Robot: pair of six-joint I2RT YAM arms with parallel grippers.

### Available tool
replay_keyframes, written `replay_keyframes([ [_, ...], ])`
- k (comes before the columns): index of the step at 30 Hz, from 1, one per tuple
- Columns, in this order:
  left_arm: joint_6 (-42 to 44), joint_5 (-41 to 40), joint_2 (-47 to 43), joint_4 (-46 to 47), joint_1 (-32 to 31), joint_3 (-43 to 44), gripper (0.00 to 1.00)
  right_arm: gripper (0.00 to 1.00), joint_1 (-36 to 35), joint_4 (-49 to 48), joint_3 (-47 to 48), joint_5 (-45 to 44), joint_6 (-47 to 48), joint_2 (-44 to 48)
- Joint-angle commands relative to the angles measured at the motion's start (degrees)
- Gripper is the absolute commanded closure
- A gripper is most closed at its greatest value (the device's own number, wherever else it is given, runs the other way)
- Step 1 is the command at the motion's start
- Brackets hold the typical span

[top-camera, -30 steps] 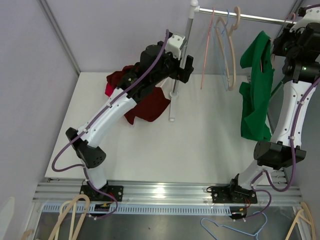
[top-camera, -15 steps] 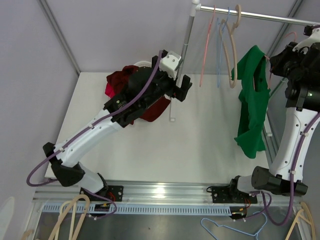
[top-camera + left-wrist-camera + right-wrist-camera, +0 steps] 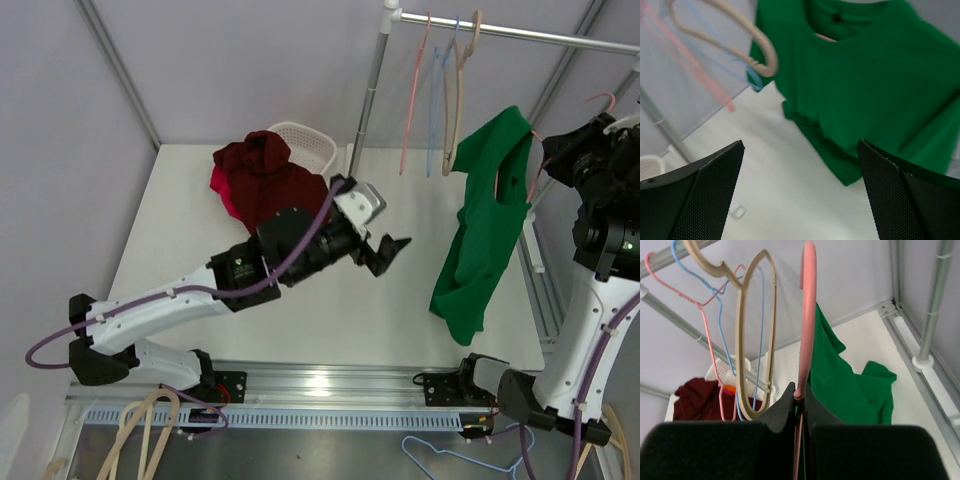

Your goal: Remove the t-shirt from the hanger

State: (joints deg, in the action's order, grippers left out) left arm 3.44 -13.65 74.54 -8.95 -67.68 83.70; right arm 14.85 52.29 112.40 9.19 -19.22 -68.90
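Left hand (image 3: 388,251), held wide apart, swung forward toward green t-shirt (image 3: 480,235), which hung lengthwise downward ahead of it. Right hand (image 3: 798,395) clamped on pink hanger (image 3: 805,315), garment draped beneath; hem nearer the left arm.

The white worktop (image 3: 420,230) is a plain rectangle, bare over most of its middle and near half. A heap of dark red clothes (image 3: 262,180) lies on it at about 11 o'clock, with a pink patch showing at the heap's left edge. A white slotted basket (image 3: 305,140) sits at the far edge, touching the heap. A metal pole (image 3: 365,100) rises at 12 o'clock. A metal rail (image 3: 535,290) runs along the 3 o'clock edge.
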Motion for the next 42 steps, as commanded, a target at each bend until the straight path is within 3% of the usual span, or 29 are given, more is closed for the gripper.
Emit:
replay_keyframes([
  [1,6.3,-1.28,1.39,10.58,-6.57,-3.52,0.0,1.0,-0.53,-0.97,-0.78,-8.56,-6.78,3.6],
  [4,12.45,-2.0,2.01,18.93,-13.86,-7.84,0.0,1.0,-0.88,0.87,0.45,-12.96,-8.72,2.9],
  [7,14.75,0.63,1.05,24.31,-16.95,-13.29,0.0,1.0,-1.31,3.16,2.64,-16.3,-10.13,1.32],
  [11,13.88,4.41,0.25,28.36,-18.1,-19.79,0.0,1.0,-2.28,4.31,3.53,-17.8,-10.57,-0.26],
  [16,14.13,6.35,2.36,32.67,-18.28,-20.6,0.0,1.0,-4.74,3.7,2.74,-20.17,-10.92,-0.09],
  [20,15.71,6.01,6.91,35.23,-18.1,-17.88,0.0,1.0,-6.67,2.47,2.3,-20.44,-10.66,0.35],
  [27,14.85,6.26,15.45,30.93,-15.65,-7.24,0.0,1.0,-8.0,1.14,2.47,-20.18,-10.05,1.93],
  [30,12.29,5.48,19.04,24.61,-14.32,-0.75,0.02,1.0,-8.0,0.97,2.47,-19.39,-10.04,2.37],
  [31,12.2,4.69,19.76,23.38,-14.23,0.49,0.07,1.0,-8.08,0.88,2.47,-19.39,-10.04,2.54],
  [33,11.33,2.33,21.42,19.95,-14.23,4.44,0.43,1.0,-8.08,0.71,2.47,-19.91,-9.96,2.63],
  [34,10.54,1.44,21.61,19.07,-14.23,5.85,0.63,1.0,-8.08,0.71,2.56,-19.91,-9.87,2.46],
  [35,10.45,0.82,21.78,17.67,-14.23,6.56,0.93,1.0,-8.08,0.62,2.65,-19.83,-9.87,2.37],
  [36,10.53,0.21,21.61,17.3,-14.23,6.74,0.99,1.0,-8.0,0.44,2.65,-19.13,-9.69,2.28],
  [42,12.81,-2.87,16.08,20.45,-18.53,-0.88,0.99,1.0,-8.17,-0.17,1.77,-19.64,-9.52,1.14],
])
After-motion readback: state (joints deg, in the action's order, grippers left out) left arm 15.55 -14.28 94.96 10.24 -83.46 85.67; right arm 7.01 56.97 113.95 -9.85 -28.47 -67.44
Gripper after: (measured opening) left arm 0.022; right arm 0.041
